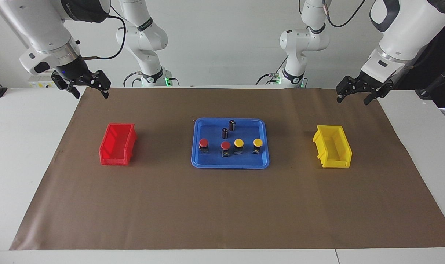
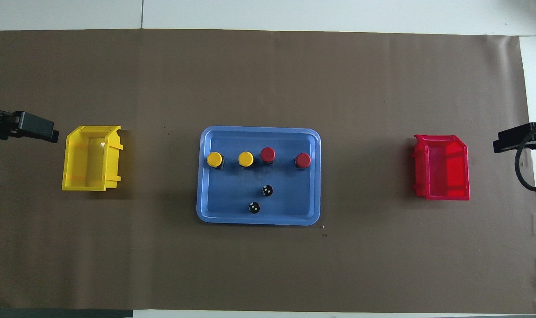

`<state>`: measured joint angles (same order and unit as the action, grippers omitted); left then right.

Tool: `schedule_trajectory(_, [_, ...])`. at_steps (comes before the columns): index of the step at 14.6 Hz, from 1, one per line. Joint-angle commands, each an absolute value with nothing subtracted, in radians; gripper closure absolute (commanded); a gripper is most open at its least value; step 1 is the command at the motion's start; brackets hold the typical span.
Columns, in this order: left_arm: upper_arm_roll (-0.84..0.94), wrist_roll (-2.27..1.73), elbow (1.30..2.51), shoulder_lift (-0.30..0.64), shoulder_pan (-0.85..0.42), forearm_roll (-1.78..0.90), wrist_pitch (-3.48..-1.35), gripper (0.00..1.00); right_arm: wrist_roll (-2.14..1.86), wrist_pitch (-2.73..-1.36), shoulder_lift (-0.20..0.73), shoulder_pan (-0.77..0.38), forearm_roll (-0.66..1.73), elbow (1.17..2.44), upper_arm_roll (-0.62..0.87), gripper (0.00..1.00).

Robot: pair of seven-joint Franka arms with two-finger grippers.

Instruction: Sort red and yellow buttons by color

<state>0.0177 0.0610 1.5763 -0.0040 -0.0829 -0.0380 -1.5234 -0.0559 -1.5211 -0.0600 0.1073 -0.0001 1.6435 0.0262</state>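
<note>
**Blue tray holds all four buttons, both bins bare**

Brown paper mat (image 1: 222,205) covers the white tabletop (image 1: 24,146). Both arms wait raised at opposite ends of it. The left gripper (image 1: 360,93) hangs near the middle of the mat's short edge at its own end, jaws spread and gripping nothing. The right gripper (image 1: 86,87) hangs near the middle of the matching edge at the right arm's end, jaws likewise spread and bare.

Between the two sets of jaws, well apart from each, lies the blue tray (image 2: 314,176). In the tray's part nearest the robots stand two dark capless cylinders (image 2: 254,207) with silvery tops, close together but not touching. Farther out in the tray, the four buttons stand upright in a row. The two yellow buttons (image 2: 214,159) take the end toward the left jaws. The two red buttons (image 2: 303,160) take the end toward the right jaws. The inner yellow cap and the inner red cap sit just beside each other.

A yellow bin (image 2: 70,168) sits on the mat nearest the left jaws, with nothing in it. A red bin (image 2: 464,176) sits nearest the right jaws, equally bare inside.
</note>
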Motion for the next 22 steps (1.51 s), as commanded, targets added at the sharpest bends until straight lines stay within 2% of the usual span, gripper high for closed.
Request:
schedule_trajectory(1, [0.020, 0.080, 1.601, -0.031, -0.069, -0.057, -1.516, 0.00, -0.052, -1.522, -0.069, 0.114, 0.002, 1.644, 0.029, 0.00])
schedule_trajectory(9, [0.020, 0.080, 1.601, -0.031, -0.069, -0.057, -1.516, 0.00, -0.028, -1.554, -0.074, 0.097, 0.031, 1.660, 0.029, 0.00])
schedule_trajectory(11, [0.020, 0.080, 1.601, -0.031, -0.071, -0.057, -1.516, 0.00, -0.009, -1.572, -0.063, 0.048, 0.031, 1.646, 0.046, 0.00])
schedule_trajectory(14, [0.020, 0.080, 1.600, -0.029, -0.069, -0.057, -1.516, 0.00, 0.194, -1.634, -0.028, -0.105, 0.020, 1.645, 0.051, 0.00])
schedule_trajectory(18, [0.020, 0.080, 1.601, -0.031, -0.071, -0.057, -1.516, 0.00, 0.472, -1.860, 0.138, -0.311, 0.005, 1.655, 0.051, 0.00])
schedule_trajectory(22, [0.020, 0.080, 1.601, -0.029, -0.071, -0.057, -1.516, 0.00, 0.573, -2.130, 0.140, -0.391, 0.003, 1.857, 0.052, 0.00])
